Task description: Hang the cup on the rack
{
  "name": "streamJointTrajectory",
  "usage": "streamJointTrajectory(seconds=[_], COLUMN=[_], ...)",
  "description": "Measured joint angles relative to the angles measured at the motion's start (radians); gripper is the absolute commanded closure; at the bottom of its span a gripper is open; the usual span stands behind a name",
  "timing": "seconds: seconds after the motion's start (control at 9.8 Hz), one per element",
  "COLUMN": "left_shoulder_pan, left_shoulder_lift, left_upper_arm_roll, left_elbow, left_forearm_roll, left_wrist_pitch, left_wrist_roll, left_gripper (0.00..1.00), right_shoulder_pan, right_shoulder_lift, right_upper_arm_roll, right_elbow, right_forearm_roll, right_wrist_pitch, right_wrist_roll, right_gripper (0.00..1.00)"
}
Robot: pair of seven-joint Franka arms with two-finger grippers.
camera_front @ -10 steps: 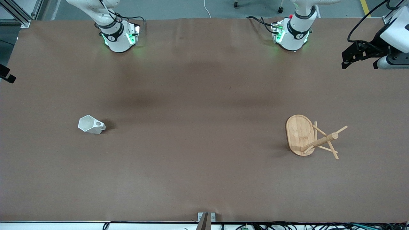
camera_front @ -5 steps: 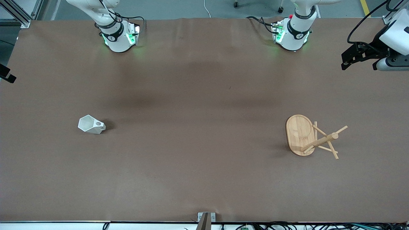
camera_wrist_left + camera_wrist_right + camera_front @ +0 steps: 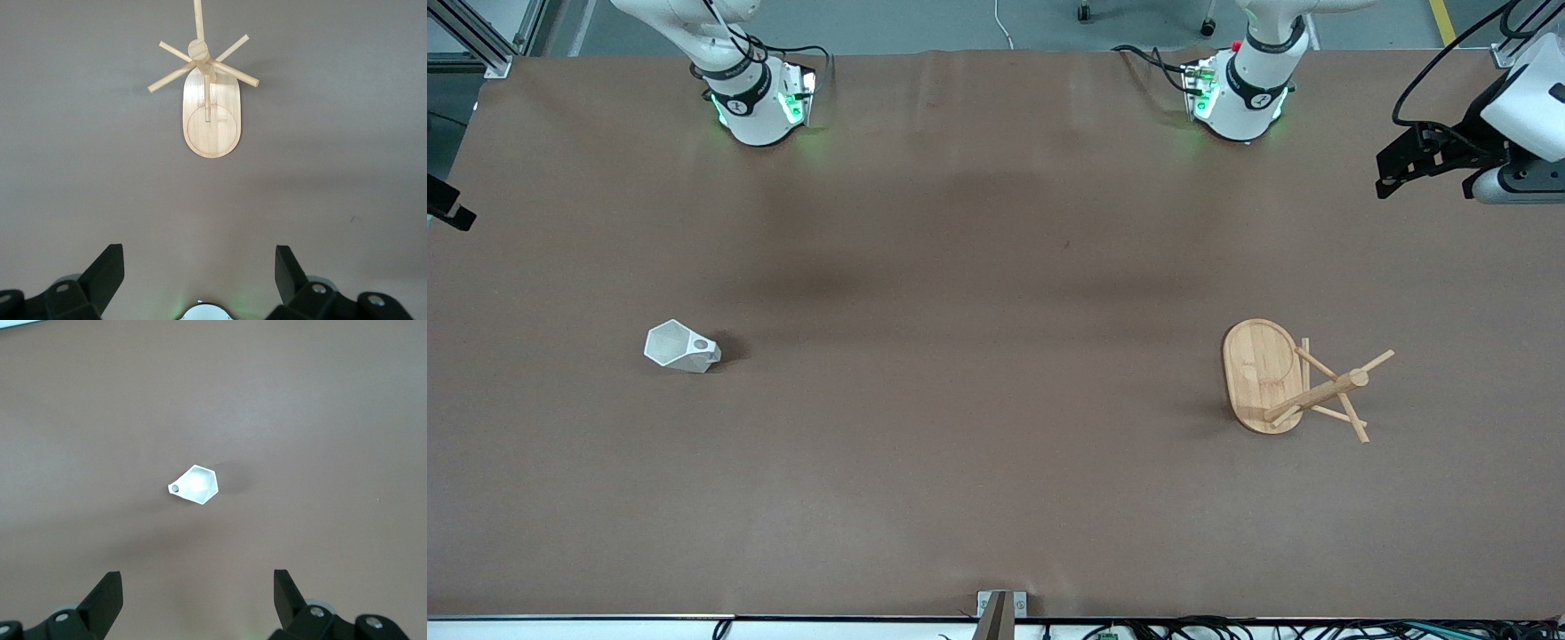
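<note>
Brown table lies wide between cup and rack; left claw and right claw gape, high

Both arms wait high — left gripper, right gripper open.

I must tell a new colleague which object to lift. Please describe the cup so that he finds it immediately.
On the brown table, look toward the right arm's end. The cup stands there alone, well apart from the bamboo rack. It is small, white and faceted, with a holed handle tab.
</note>
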Motion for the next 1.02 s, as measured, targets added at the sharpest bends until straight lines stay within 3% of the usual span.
streamJointTrajectory(seconds=[0.2, 0.41, 1.02], left_shoulder_pan=[-0.001, -0.005, -0.007], left_shoulder_lift=[0.000, 0.000, 0.001], left_upper_arm_roll=[0.000, -0.001, -0.002], left_elbow=[0.000, 0.000, 0.001], left_forearm_roll=[0.000, 0.000, 0.000], left_wrist_pitch=[0.000, 0.000, 0.000], left_wrist_roll=[0.000, 0.000, -0.002], left_gripper=[0.00, 0.00, 0.00], right_shoulder_pan=[0.000, -0.001, -0.023], right_shoulder_lift=[0.005, 0.040, 0.121], right_upper_arm_roll=[0.000, -0.001, -0.013], right_elbow=[-0.006, -0.078, -0.591], right_forearm_roll=[0.000, 0.001, 0.004], right_wrist_pitch=[0.001, 0.066, 0.665], right_wrist_roll=[-0.023, -0.045, -0.100], right_gripper=[0.00, 0.00, 0.00])
